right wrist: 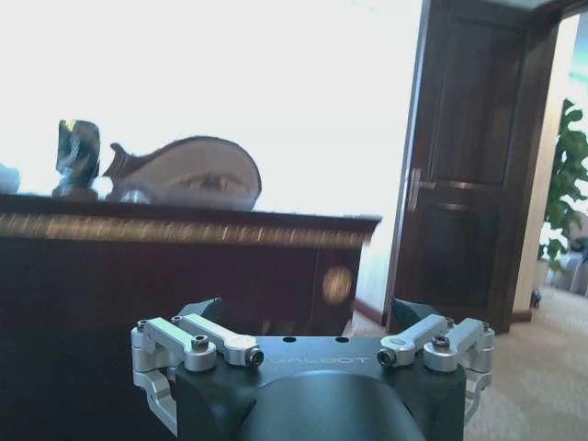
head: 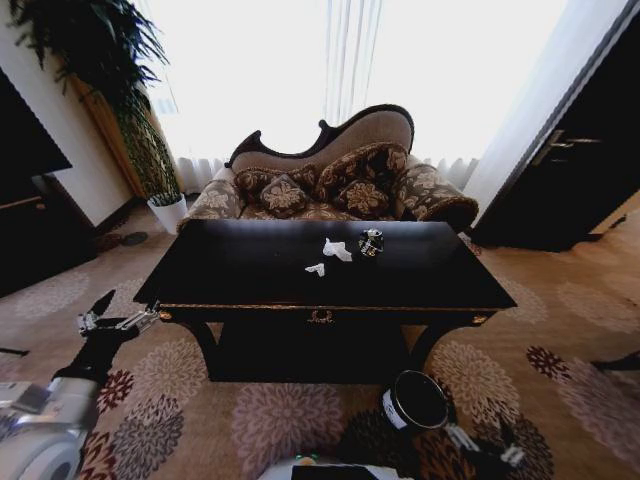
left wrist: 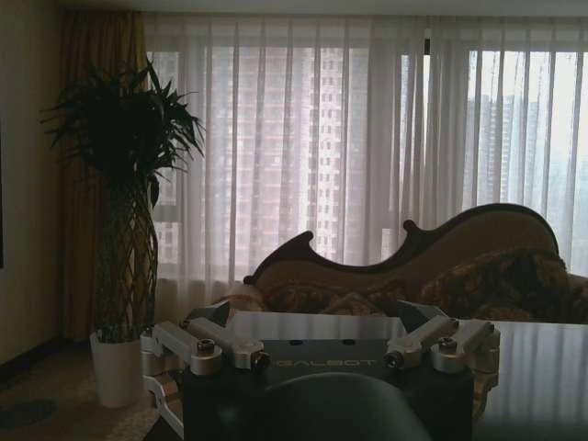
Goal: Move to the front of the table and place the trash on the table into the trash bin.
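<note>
The black table [head: 250, 270] with gold trim stands in the middle of the head view, close in front of me. Two white paper wads [head: 337, 249] [head: 316, 268] of trash lie near its centre, with a dark shiny lump [head: 371, 242] just to their right. The dark round trash bin [head: 415, 400] sits on the carpet below the table's front right. My left gripper [head: 112, 315] hangs open off the table's front left corner, holding nothing. My right gripper [head: 487, 447] is low beside the bin, open. From the right wrist, the lump [right wrist: 78, 156] stands above the table's gold-trimmed edge [right wrist: 184, 230].
A patterned sofa [head: 340, 185] stands right behind the table before bright curtains. A potted plant [head: 165, 205] and a dark cabinet [head: 35, 220] are at the left, a dark door [head: 570, 160] at the right. Flowered carpet [head: 280, 420] lies open around the table's front.
</note>
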Controlling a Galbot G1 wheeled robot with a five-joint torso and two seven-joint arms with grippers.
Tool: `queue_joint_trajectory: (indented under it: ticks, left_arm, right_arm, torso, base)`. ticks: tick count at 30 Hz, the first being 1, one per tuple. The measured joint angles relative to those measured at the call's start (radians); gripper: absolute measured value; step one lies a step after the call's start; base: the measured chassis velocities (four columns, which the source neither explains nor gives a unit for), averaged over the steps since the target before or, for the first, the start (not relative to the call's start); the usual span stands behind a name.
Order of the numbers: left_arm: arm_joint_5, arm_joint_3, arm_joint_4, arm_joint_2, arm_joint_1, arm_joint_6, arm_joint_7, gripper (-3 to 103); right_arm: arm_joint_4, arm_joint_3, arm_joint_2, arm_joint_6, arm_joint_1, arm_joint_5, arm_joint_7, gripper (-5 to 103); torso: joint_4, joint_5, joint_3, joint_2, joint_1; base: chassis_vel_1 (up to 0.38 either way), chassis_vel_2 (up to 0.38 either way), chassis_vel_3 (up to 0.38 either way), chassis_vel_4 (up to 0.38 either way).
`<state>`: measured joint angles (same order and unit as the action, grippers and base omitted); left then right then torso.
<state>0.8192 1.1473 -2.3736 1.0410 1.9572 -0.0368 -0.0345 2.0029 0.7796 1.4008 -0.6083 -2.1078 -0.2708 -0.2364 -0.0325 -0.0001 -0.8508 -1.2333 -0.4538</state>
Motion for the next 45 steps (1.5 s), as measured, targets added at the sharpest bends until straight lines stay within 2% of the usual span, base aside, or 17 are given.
queue_joint_trajectory:
  ticks: [4, 9, 10, 13, 15, 16, 18, 19, 21, 23, 28, 31, 33, 34, 38, 39, 45]
  left_arm:
    - [0.000, 0.000, 0.000, 0.000, 0.000, 0.000, 0.000, 100]
    - [0.000, 0.000, 0.000, 0.000, 0.000, 0.001, 0.000, 100]
    - [0.000, 0.000, 0.000, 0.000, 0.000, 0.001, 0.000, 100]
    - [0.000, 0.000, 0.000, 0.000, 0.000, 0.001, 0.000, 100]
    - [0.000, 0.000, 0.000, 0.000, 0.000, 0.001, 0.000, 100]
    - [0.000, 0.000, 0.000, 0.000, 0.000, 0.001, 0.000, 100]
    - [0.000, 0.000, 0.000, 0.000, 0.000, 0.001, 0.000, 100]
    - [0.000, 0.000, 0.000, 0.000, 0.000, 0.001, 0.000, 100]
    - [0.000, 0.000, 0.000, 0.000, 0.000, 0.001, 0.000, 100]
    - [0.000, 0.000, 0.000, 0.000, 0.000, 0.001, 0.000, 100]
    - [0.000, 0.000, 0.000, 0.000, 0.000, 0.001, 0.000, 100]
    - [0.000, 0.000, 0.000, 0.000, 0.000, 0.001, 0.000, 100]
    - [0.000, 0.000, 0.000, 0.000, 0.000, 0.001, 0.000, 100]
    - [0.000, 0.000, 0.000, 0.000, 0.000, 0.001, 0.000, 100]
    - [0.000, 0.000, 0.000, 0.000, 0.000, 0.001, 0.000, 100]
    - [0.000, 0.000, 0.000, 0.000, 0.000, 0.001, 0.000, 100]
    - [0.000, 0.000, 0.000, 0.000, 0.000, 0.001, 0.001, 100]
  right_arm:
    - [0.079, 0.039, -0.016, 0.065, -0.008, -0.041, 0.005, 100]
    - [0.225, 0.090, -0.060, 0.303, 0.024, -0.172, 0.019, 100]
    - [0.225, 0.090, -0.060, 0.303, 0.024, -0.172, 0.019, 100]
    - [0.292, 0.126, -0.121, 0.440, 0.111, -0.236, 0.034, 100]
    - [0.303, 0.130, -0.144, 0.471, 0.135, -0.248, 0.036, 100]
    - [0.322, 0.132, -0.204, 0.549, 0.200, -0.268, 0.038, 100]
    - [0.330, 0.122, -0.268, 0.606, 0.253, -0.278, 0.036, 100]
    - [0.330, 0.122, -0.268, 0.606, 0.253, -0.278, 0.036, 100]
    - [0.338, 0.087, -0.382, 0.703, 0.341, -0.311, 0.011, 100]
    - [0.338, 0.075, -0.407, 0.721, 0.361, -0.318, 0.003, 100]
    - [0.289, -0.017, -0.562, 0.806, 0.509, -0.350, -0.029, 100]
    - [0.264, -0.049, -0.614, 0.825, 0.560, -0.376, -0.037, 100]
    - [0.227, -0.089, -0.678, 0.844, 0.621, -0.430, -0.046, 100]
    - [0.227, -0.089, -0.678, 0.844, 0.621, -0.430, -0.046, 100]
    - [0.100, -0.236, -0.819, 0.908, 0.811, -0.601, -0.052, 100]
    - [0.100, -0.236, -0.819, 0.908, 0.811, -0.601, -0.052, 100]
    - [-0.033, -0.462, -0.854, 0.925, 1.081, -0.652, -0.062, 100]
  torso:
    - [0.0001, -0.0001, 0.000, 0.000, 0.000]
    - [-0.0001, -0.0001, 0.000, 0.000, 0.000]
    - [-0.0001, -0.0001, 0.000, 0.000, 0.000]
    - [0.0000, 0.0000, 0.000, 0.000, 0.000]
    - [-0.0001, 0.0001, 0.000, 0.000, 0.000]
    - [0.0000, 0.0003, 0.000, 0.000, 0.000]
    - [0.0000, 0.0002, 0.000, 0.000, 0.000]
    - [0.0000, 0.0002, 0.000, 0.000, 0.000]
    - [0.0004, 0.0000, 0.000, 0.000, 0.000]
    - [0.0005, 0.0000, 0.000, 0.000, 0.000]
    - [0.0000, 0.0000, 0.000, 0.000, 0.000]
    - [0.0001, 0.0002, 0.000, 0.000, 0.000]
    - [0.0001, 0.0000, 0.000, 0.000, 0.000]
    - [0.0001, 0.0000, 0.000, 0.000, 0.000]
    - [-0.0001, 0.0001, 0.000, 0.000, 0.000]
    - [-0.0001, 0.0001, 0.000, 0.000, 0.000]
    - [0.0003, -0.0001, 0.000, 0.000, 0.000]
  base:
    - [0.000, 0.000, 0.000, 0.000]
    - [0.000, 0.000, 0.000, 0.000]
    - [0.000, 0.000, 0.000, 0.000]
    - [0.000, 0.000, 0.000, 0.000]
    - [0.000, 0.000, 0.000, 0.000]
    - [0.000, 0.000, 0.000, 0.000]
    - [0.000, 0.000, 0.000, 0.000]
    - [0.000, 0.000, 0.000, 0.000]
    - [0.000, 0.000, 0.000, 0.000]
    - [0.000, 0.000, 0.000, 0.000]
    - [0.000, 0.000, 0.000, 0.000]
    - [0.000, 0.000, 0.000, 0.000]
    - [0.000, 0.000, 0.000, 0.000]
    - [0.000, 0.000, 0.000, 0.000]
    - [0.000, 0.000, 0.000, 0.000]
    - [0.000, 0.000, 0.000, 0.000]
    - [0.000, 0.000, 0.000, 0.000]
